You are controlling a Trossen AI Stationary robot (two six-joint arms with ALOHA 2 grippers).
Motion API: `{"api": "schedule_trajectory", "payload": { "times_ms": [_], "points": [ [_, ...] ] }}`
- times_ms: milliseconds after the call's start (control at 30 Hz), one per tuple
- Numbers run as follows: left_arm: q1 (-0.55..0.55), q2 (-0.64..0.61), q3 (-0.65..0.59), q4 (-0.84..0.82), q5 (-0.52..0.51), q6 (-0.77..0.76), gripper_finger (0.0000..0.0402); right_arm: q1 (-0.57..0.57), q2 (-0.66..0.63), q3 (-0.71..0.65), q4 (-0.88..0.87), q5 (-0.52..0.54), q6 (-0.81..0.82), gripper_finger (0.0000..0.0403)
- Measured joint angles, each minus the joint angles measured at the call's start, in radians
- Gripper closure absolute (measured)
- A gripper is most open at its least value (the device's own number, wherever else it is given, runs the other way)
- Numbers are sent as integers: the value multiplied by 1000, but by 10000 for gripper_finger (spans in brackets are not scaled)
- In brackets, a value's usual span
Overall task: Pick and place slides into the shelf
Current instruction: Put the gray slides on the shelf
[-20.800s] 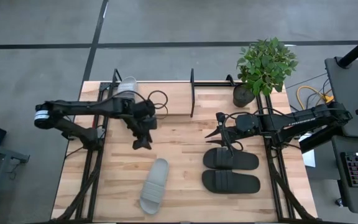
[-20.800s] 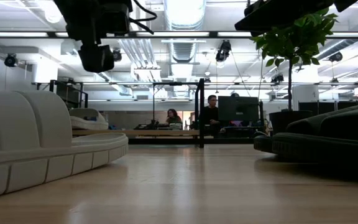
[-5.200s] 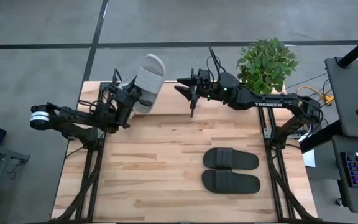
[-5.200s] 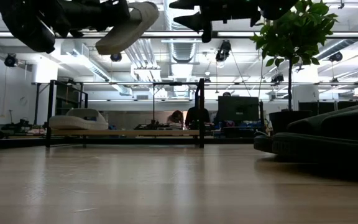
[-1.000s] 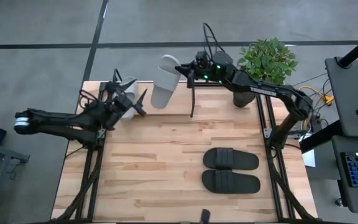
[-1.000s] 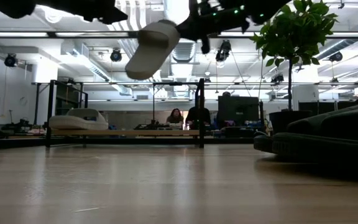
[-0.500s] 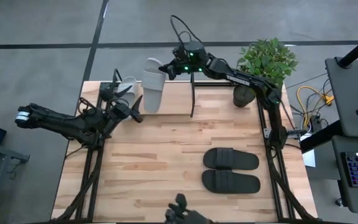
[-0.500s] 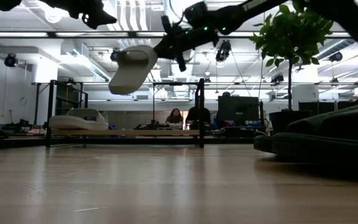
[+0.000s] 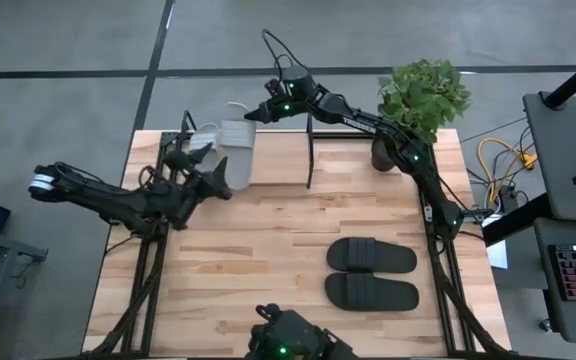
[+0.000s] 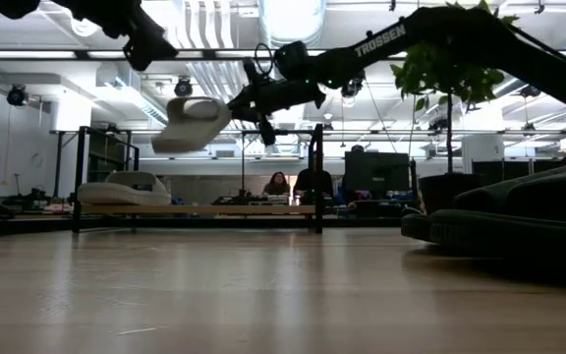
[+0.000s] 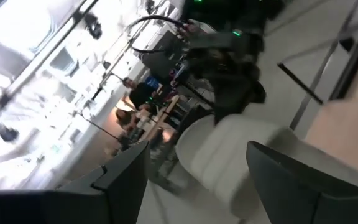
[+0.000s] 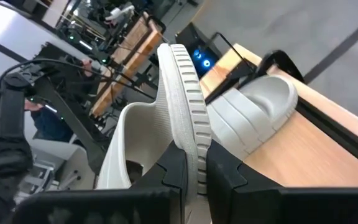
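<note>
Grey-white slide (image 9: 236, 150) is pinched edge-on by the closed right gripper (image 9: 258, 112) above the shelf (image 9: 309, 150); it should be lowered level beside its shelved mate (image 12: 253, 115). Left gripper (image 9: 206, 172) is spread empty.

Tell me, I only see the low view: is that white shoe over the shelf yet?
Observer: Yes. From above, the light grey slide hangs over the shelf, beside its twin lying there.
Operator: Which arm has it?
Observer: The right pincer, shut on the edge of its sole.
Operator: And the other arm?
Observer: The left pincer is open, near the shelf's left end.
</note>
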Motion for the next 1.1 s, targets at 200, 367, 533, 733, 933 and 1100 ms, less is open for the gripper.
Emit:
{"api": "schedule_trajectory", "payload": {
  "times_ms": [200, 367, 533, 733, 933, 1100],
  "points": [
    [10, 76, 2, -1, 6, 132, 150, -1, -11, 1, -2, -4, -17, 379],
    [43, 101, 2, -1, 6, 173, 150, 0, -24, 1, 5, -22, -17, 379],
    [87, 100, 6, 3, 10, 246, 150, 3, -24, 1, -2, -43, -16, 379],
    [116, 106, 7, 0, 35, 248, 150, 7, -26, 1, 1, -53, -16, 379],
    [116, 112, 7, -4, 86, 248, 150, 5, -27, 1, 7, -52, -16, 379],
    [126, 137, 3, -35, 90, 196, 150, 5, -27, 1, 7, -53, -16, 379]
  ]
}}
